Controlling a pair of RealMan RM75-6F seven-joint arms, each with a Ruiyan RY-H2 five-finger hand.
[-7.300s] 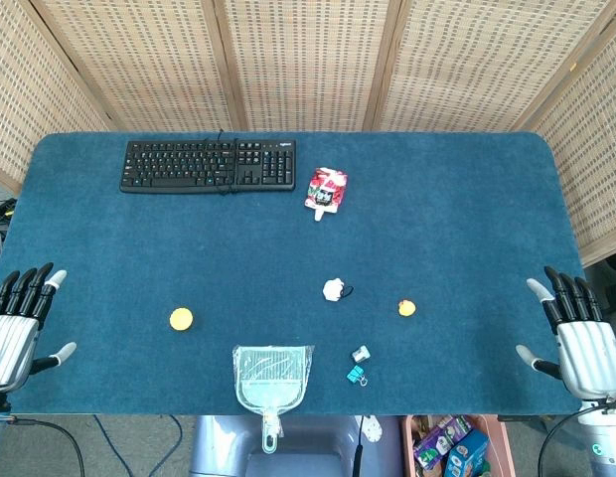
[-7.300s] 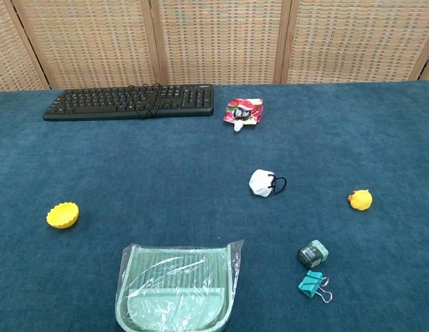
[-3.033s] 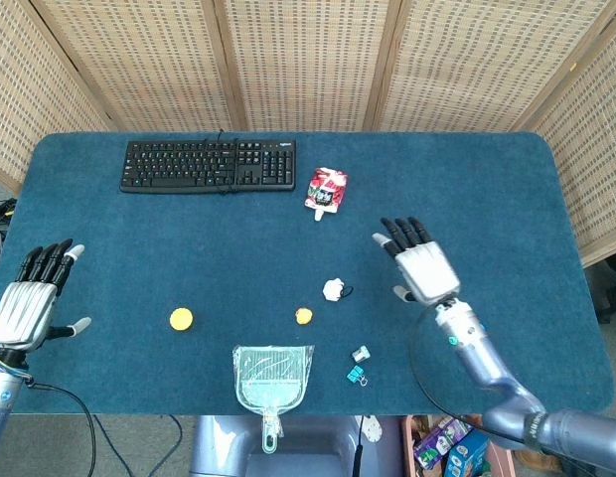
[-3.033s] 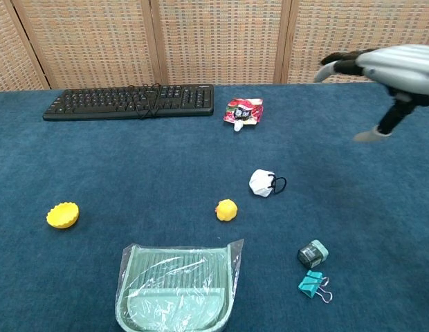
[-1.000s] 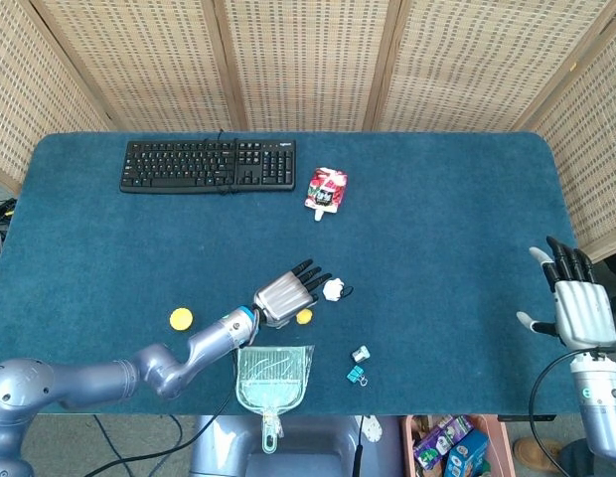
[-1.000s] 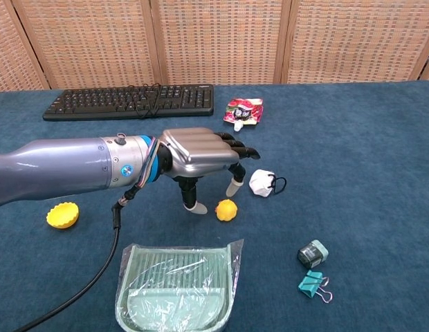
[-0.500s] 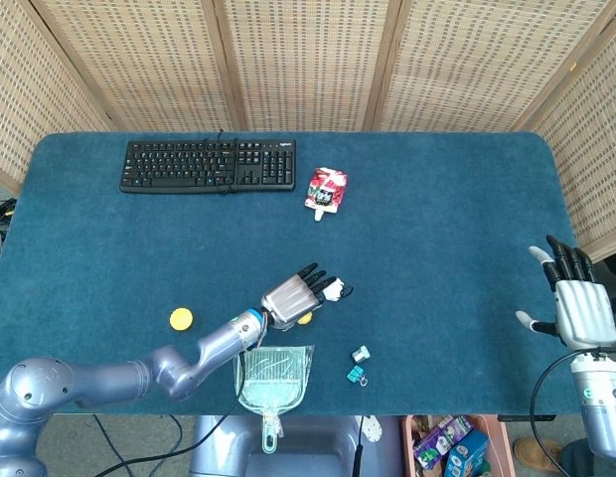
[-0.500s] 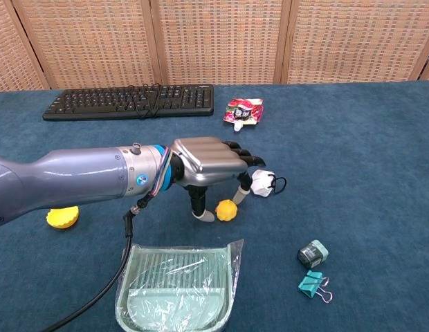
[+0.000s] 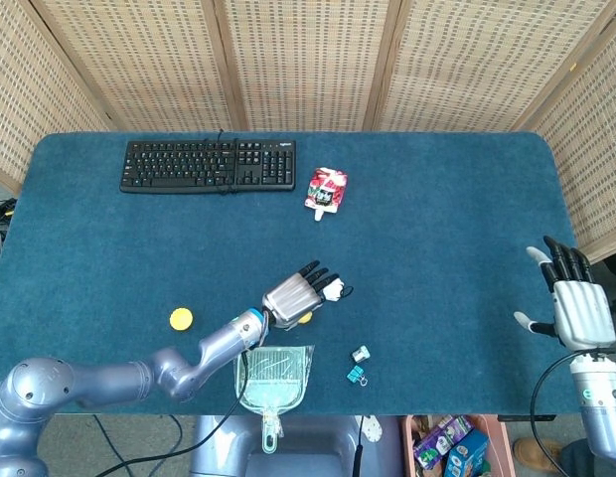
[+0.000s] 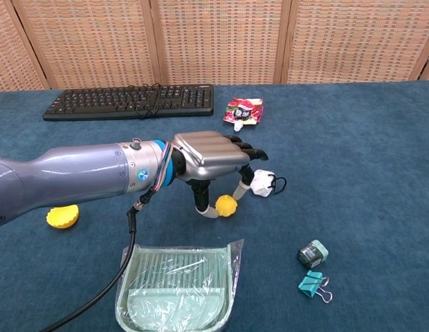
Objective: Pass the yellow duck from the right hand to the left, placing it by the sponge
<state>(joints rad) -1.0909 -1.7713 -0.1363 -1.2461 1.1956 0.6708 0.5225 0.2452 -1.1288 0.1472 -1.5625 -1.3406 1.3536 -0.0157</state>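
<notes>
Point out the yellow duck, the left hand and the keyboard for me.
yellow duck (image 10: pixel 226 205), chest view, on its round body.
left hand (image 10: pixel 213 160), chest view, on its silver back.
keyboard (image 9: pixel 208 165), head view, on the middle keys.

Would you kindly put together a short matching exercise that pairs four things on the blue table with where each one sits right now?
Things:
1. keyboard
2. yellow duck
3. sponge
4. teal binder clip

Places:
A. under the fingers of the left robot hand, mid-table
B. near edge, right of the clear dustpan
C. far left corner, by the wicker screen
D. left side, partly hidden behind the left forearm in the chest view

Pairs: 1-C, 2-A, 3-D, 4-B
</notes>
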